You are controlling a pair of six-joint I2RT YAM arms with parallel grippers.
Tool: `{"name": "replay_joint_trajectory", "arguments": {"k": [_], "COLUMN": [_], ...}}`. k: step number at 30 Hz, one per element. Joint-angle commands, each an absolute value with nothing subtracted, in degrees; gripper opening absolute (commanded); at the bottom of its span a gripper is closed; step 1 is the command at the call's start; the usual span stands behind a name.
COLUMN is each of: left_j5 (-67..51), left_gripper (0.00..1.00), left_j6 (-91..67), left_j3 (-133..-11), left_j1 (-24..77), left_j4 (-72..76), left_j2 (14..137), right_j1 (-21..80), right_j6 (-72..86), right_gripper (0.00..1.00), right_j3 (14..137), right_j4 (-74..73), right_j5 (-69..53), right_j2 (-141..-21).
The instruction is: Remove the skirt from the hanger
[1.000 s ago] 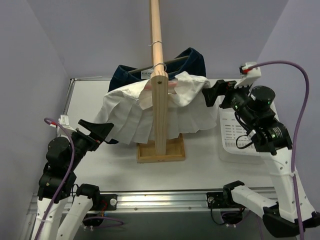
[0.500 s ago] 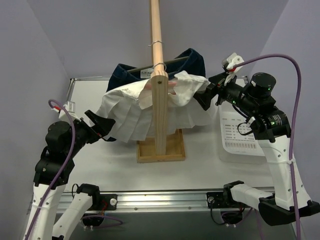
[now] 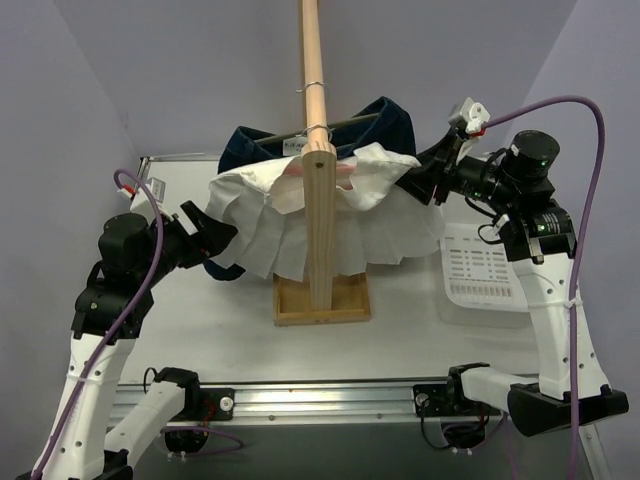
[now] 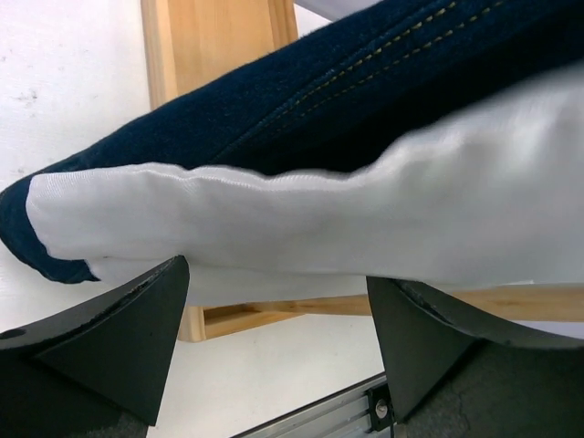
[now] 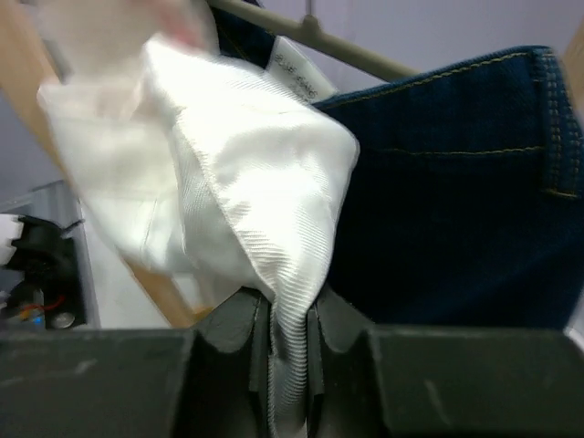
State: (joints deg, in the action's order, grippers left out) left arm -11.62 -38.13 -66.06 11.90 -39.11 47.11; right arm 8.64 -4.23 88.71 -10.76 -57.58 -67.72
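The white pleated skirt (image 3: 260,215) hangs draped over a pink hanger (image 3: 345,172) on the wooden pole. My right gripper (image 3: 412,185) is at the skirt's right top edge. In the right wrist view this gripper (image 5: 287,333) is shut on a fold of the skirt (image 5: 265,182). My left gripper (image 3: 215,240) is at the skirt's lower left side. In the left wrist view this gripper (image 4: 278,319) is open, its fingers (image 4: 119,338) standing just below the skirt's (image 4: 365,219) hem, with nothing between them.
A dark blue denim garment (image 3: 390,120) hangs behind the skirt on a grey hanger bar (image 5: 347,50), and its edge shows under the hem (image 4: 365,100). The wooden post (image 3: 320,230) stands on a square base (image 3: 322,305). A white basket (image 3: 485,270) lies at the right.
My right gripper moved in to the skirt's right edge and shut on the fabric. My left arm moved a little closer to the skirt's left hem.
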Motion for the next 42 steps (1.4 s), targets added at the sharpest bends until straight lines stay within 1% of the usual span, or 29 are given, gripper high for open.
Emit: {"name": "replay_joint_trajectory", "arguments": {"k": [1,6,9,15,17,20,25,27,31,32,35,38,40,41,42], "left_j5": [-13.53,-14.50,-14.94,-16.26,-16.78,-16.88,-17.49,-17.49,-17.67,-18.19,-19.42,-20.91,-21.36,-21.71,-21.80], "left_gripper": [0.87,0.87,0.87,0.87,0.87,0.86,0.81,0.80,0.80,0.80,0.80,0.80,0.80,0.80,0.80], "left_j6": [-36.83,-36.83,-36.83,-37.53,-37.18,-37.44,-39.02,-38.85,-37.27,-37.09,-36.83,-36.30,-35.51,-35.33,-35.16], "left_j3": [-68.47,-69.17,-69.35,-68.20,-68.03,-67.76,-65.66,-65.65,-67.06,-67.50,-67.94,-68.47,-68.64,-68.73,-68.82], "left_j1": [11.78,11.78,11.87,11.87,11.95,11.95,11.95,11.95,12.04,12.04,12.04,12.22,12.22,12.30,12.30], "left_j4": [-36.65,-35.77,-35.51,-34.19,-34.10,-34.01,-30.59,-29.80,-30.06,-29.80,-28.92,-28.39,-28.39,-28.39,-28.39], "left_j2": [47.72,48.16,48.25,47.72,47.99,48.60,48.78,48.78,49.22,49.57,50.01,50.36,50.62,50.62,50.71], "right_j1": [8.26,7.56,7.30,5.98,5.28,3.87,2.38,1.59,-0.43,-2.18,-3.69,-5.79,-6.85,-7.29,-7.64], "right_j6": [-0.09,6.41,9.75,13.80,14.06,15.46,19.58,22.75,32.32,37.39,44.62,58.65,64.83,68.26,76.38], "right_gripper": [0.00,0.00,0.00,0.00,0.00,0.00,0.00,0.00,0.00,0.00,0.00,0.00,0.00,0.00,0.00], "right_j3": [88.24,85.70,83.15,74.29,73.13,73.04,74.44,74.18,71.73,71.20,70.49,69.88,69.52,69.26,69.26], "right_j4": [-3.35,5.95,11.92,25.73,27.50,29.26,31.81,36.63,47.78,53.73,61.41,76.32,82.33,89.66,94.09], "right_j5": [-64.33,-66.88,-65.83,-65.30,-65.92,-66.88,-66.36,-66.71,-66.80,-66.71,-66.36,-65.92,-64.35,-63.73,-63.02], "right_j2": [-68.11,-68.64,-68.03,-63.38,-61.88,-61.26,-61.70,-61.79,-61.26,-61.26,-62.49,-64.33,-66.08,-66.96,-68.02]}}
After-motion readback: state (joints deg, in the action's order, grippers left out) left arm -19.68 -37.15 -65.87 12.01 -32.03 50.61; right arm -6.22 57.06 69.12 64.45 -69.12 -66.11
